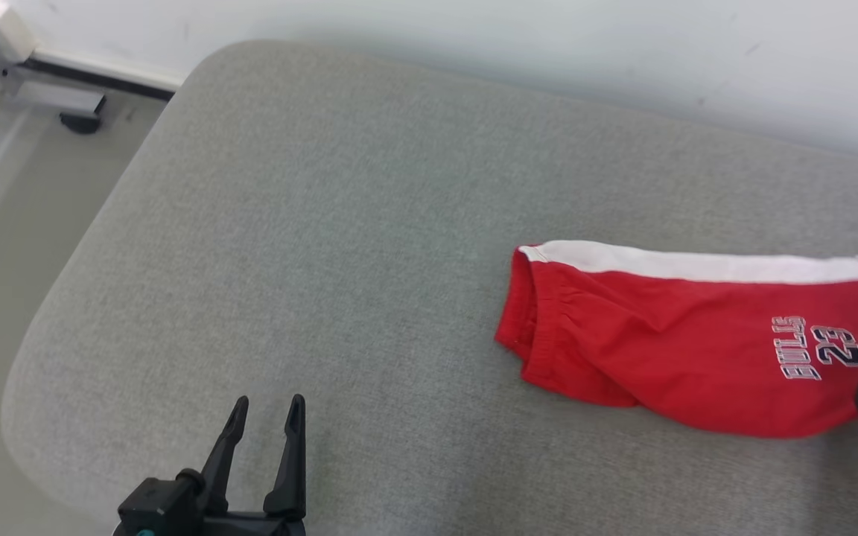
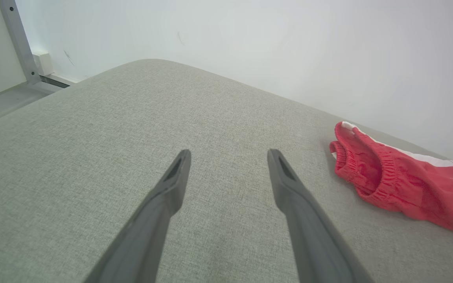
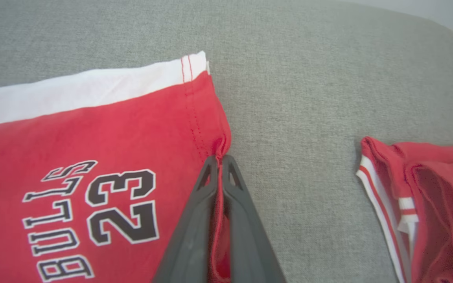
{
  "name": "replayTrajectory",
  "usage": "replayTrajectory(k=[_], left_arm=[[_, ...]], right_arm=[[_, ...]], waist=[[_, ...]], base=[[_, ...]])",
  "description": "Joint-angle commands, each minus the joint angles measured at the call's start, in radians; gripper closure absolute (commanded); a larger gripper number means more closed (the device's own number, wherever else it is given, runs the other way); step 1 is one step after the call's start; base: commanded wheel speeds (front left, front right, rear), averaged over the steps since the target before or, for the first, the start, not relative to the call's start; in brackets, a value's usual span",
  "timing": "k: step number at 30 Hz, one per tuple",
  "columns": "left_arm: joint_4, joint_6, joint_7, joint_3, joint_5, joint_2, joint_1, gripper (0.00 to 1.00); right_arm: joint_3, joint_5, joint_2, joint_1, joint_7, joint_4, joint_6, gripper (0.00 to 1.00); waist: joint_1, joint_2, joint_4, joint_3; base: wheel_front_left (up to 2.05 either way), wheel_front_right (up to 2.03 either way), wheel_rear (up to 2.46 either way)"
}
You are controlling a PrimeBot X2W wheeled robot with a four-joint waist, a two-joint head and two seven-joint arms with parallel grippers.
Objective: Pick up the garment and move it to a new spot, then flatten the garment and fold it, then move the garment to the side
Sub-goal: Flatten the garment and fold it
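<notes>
Left gripper point(image 1: 269, 406) open, right gripper point(image 3: 219, 157) pinching shorts point(image 1: 697, 342)
Left fingers point(image 1: 291, 454) parted, empty, at 7 o'clock over grey cushion point(image 1: 325, 223); red shorts lie flat at 3 o'clock; right fingers point(image 3: 195, 228) closed on their hem

Red garment point(image 1: 667, 350), white-striped, lies flat on grey cushion point(image 1: 325, 260)

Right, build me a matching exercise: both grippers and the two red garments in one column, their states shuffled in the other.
Column one
1 left gripper
2 right gripper
3 printed shorts
4 second red garment

Column two
a jaws shut on a hem of the printed shorts
b bunched, lying apart from the printed shorts
c jaws open, grey padding beneath
d spread out, white stripe along one edge

Pairs: 1-c, 2-a, 3-d, 4-b
</notes>
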Motion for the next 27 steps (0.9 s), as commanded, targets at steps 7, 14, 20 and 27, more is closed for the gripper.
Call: replayTrajectory(k=[7,14,20,27], left_arm=[[0.013,0.005,-0.001,0.017,-0.021,0.011,0.042,0.00],[0.038,-0.009,-0.001,0.008,-0.024,0.010,0.032,0.00],[0.055,-0.017,0.001,0.003,-0.032,0.011,0.044,0.00],[0.056,-0.027,0.000,0.000,-0.040,0.002,0.055,0.00]], right_arm=[[-0.042,-0.036,0.026,0.104,-0.040,-0.075,-0.003,1.00],[0.009,-0.087,0.043,0.087,-0.112,-0.080,-0.003,1.00],[0.127,-0.050,0.073,0.062,-0.128,-0.081,-0.003,1.00],[0.319,0.002,0.117,0.008,-0.137,-0.035,-0.003,1.00]], waist=[[0.0000,-0.0001,-0.079,-0.094],[0.0000,-0.0001,-0.082,-0.124],[0.0000,-0.0001,-0.069,-0.145],[0.0000,-0.0001,-0.038,-0.146]], base=[[0.00,0.00,0.00],[0.00,0.00,0.00],[0.00,0.00,0.00],[0.00,0.00,0.00]])
